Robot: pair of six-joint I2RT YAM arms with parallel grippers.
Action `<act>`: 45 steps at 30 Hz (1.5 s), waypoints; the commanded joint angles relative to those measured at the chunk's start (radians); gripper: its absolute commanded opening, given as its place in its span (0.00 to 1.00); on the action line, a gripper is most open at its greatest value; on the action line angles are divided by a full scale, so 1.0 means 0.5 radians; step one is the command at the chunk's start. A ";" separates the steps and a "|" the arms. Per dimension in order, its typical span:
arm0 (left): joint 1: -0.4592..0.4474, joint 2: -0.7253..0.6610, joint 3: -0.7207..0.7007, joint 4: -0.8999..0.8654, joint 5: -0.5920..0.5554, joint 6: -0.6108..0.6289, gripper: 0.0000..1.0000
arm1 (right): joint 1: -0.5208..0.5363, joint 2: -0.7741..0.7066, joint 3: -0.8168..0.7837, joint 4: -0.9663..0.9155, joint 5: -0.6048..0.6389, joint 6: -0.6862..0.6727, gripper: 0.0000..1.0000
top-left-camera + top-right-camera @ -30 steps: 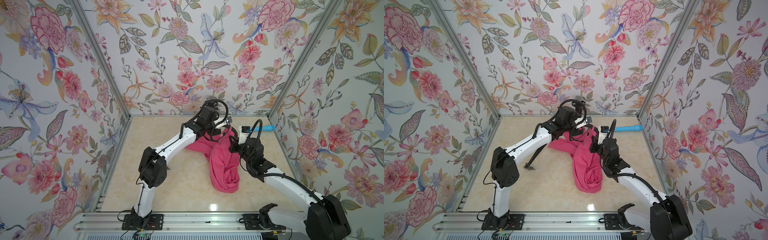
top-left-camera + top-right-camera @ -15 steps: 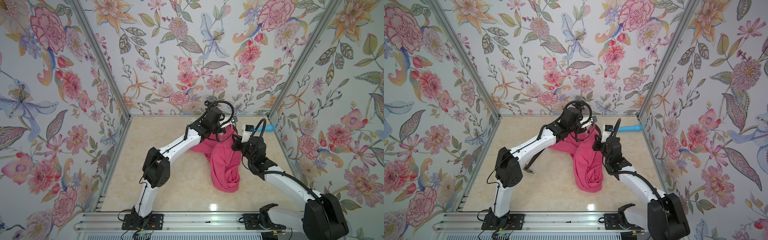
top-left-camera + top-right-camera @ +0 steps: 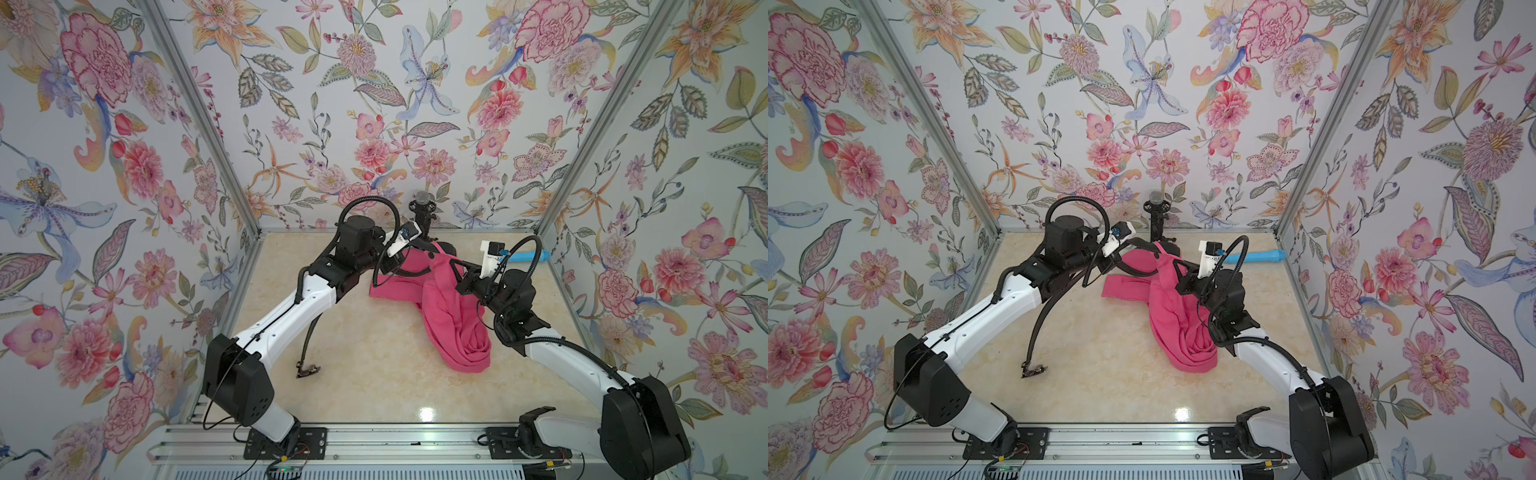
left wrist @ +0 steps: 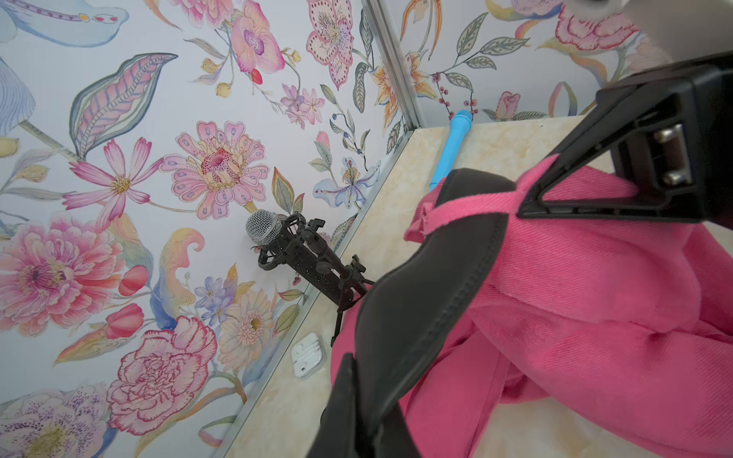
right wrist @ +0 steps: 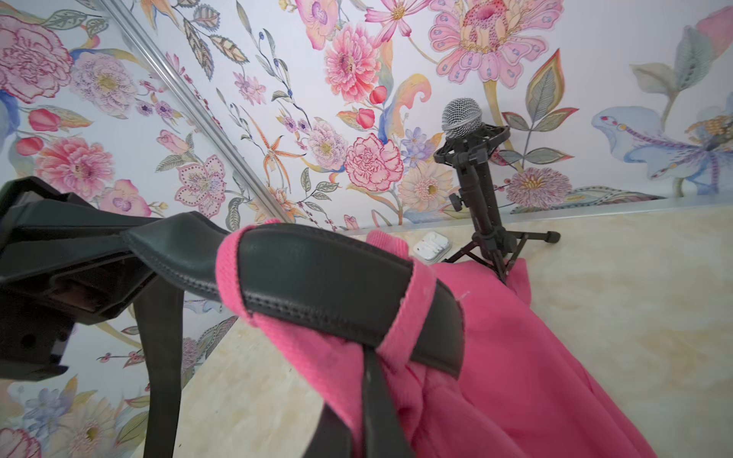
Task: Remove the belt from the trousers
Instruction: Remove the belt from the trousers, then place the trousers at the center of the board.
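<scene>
My L claw (image 4: pixel 369 400) pinches the belt (image 5: pixel 317 277) — R claw (image 5: pixel 353 414) pinches the trousers (image 3: pixel 449 316) by a loop (image 5: pixel 228 273). Belt's far end touches the bench (image 3: pixel 374 395).

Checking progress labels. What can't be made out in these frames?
- Far end of the belt: every view, lost in the trousers folds.
- Count of loops holding it: all views, fabric too bunched.
- Middle stretch of the belt: both top views, behind the left arm.
- Near end of the blue tube: both top views, behind the right wrist camera.
</scene>
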 commanded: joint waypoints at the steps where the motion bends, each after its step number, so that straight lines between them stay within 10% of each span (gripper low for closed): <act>1: 0.723 -0.518 -0.038 0.725 -0.363 -0.543 0.00 | -0.394 0.113 -0.238 -0.511 0.873 0.314 0.00; 7: 1.165 -0.635 -0.366 1.158 -0.016 -1.116 0.00 | -0.545 0.159 -0.363 -0.330 0.786 0.579 0.00; 24: 1.035 -0.373 -0.027 1.248 0.207 -1.197 0.00 | -0.482 0.324 -0.323 -0.203 0.731 0.576 0.00; 36: 0.772 -0.316 -0.609 1.398 0.251 -0.912 0.02 | -0.219 0.378 0.177 -0.621 0.456 -0.025 0.60; 41: 0.538 -0.212 -0.670 1.242 0.270 -0.671 0.36 | -0.121 0.291 0.440 -1.005 0.523 -0.290 0.96; 45: 0.467 -0.189 -0.590 1.057 0.228 -0.537 0.60 | -0.131 0.105 0.446 -1.109 0.685 -0.385 1.00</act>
